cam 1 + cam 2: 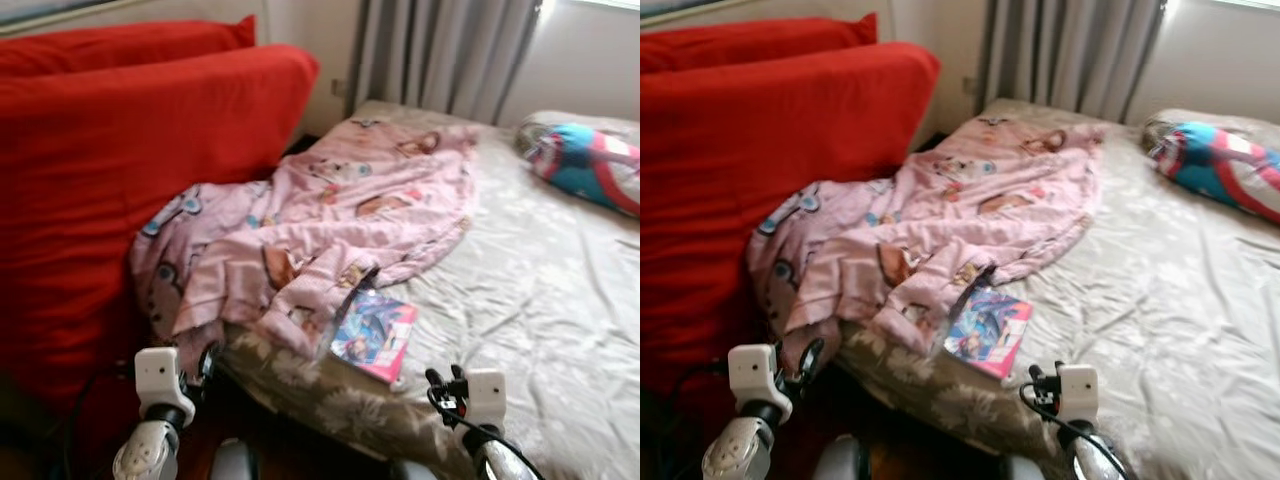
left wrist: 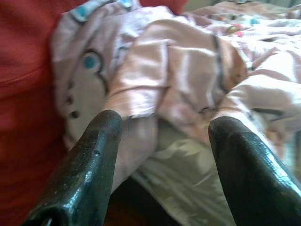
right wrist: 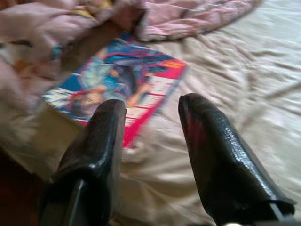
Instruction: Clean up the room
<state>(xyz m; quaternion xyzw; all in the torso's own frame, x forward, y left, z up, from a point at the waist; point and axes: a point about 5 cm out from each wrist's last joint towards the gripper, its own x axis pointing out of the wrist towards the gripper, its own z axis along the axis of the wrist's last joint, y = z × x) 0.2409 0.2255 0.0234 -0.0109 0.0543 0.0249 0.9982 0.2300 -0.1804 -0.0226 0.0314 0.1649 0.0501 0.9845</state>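
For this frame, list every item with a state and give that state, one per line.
Pink blanket: crumpled, spread over the bed's near corner.
Magazine: closed, flat on the sheet, one corner beside the blanket.
Curtains: drawn.
Bed sheet: wrinkled.
Left end effector: open, empty.
Right end effector: open, empty.

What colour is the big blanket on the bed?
Pink with cartoon prints; the blanket shows best in the left eye view.

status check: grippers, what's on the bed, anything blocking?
Left gripper open, facing the pink blanket at the bed edge. Right gripper open, aimed at the book. Blanket lies beside the book's corner; nothing else in the way.
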